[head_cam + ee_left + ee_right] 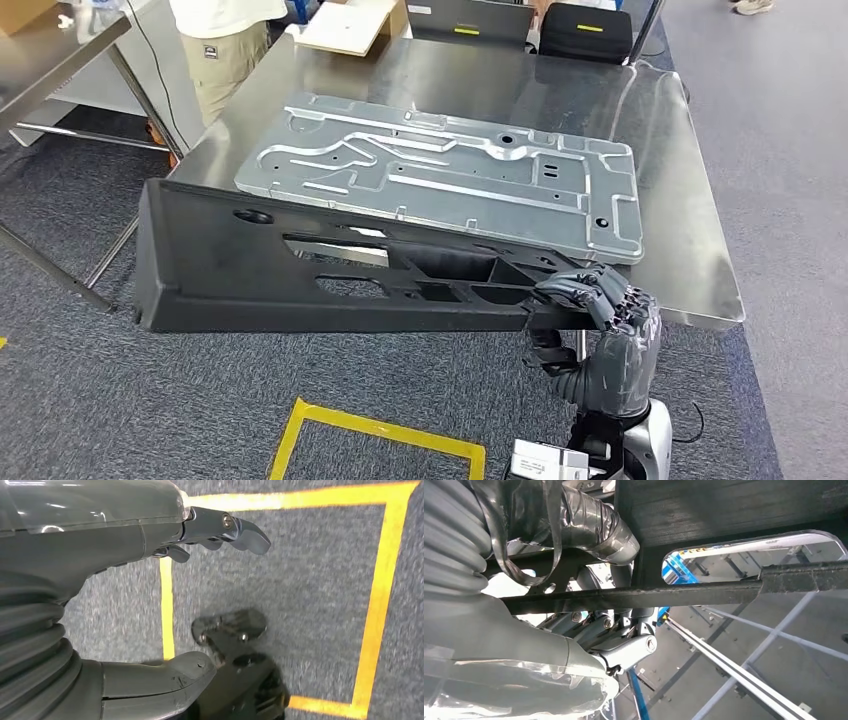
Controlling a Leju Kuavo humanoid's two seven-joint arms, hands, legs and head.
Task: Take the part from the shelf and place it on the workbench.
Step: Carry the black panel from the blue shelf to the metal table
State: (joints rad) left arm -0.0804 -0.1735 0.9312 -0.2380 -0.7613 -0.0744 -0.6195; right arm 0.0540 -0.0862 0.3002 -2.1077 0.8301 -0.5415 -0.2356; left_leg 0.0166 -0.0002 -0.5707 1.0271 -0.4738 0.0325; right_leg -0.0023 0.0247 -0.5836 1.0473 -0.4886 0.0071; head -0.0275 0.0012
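Right hand (590, 300) gripping long black panel (300, 275) at table (700, 250) edge, left hand (150, 535) seemingly empty, fingers apart, above carpet (300, 580)

A grey stamped metal panel (450, 175) lies flat; yellow floor tape (380, 435) marks grey carpet (100, 400).
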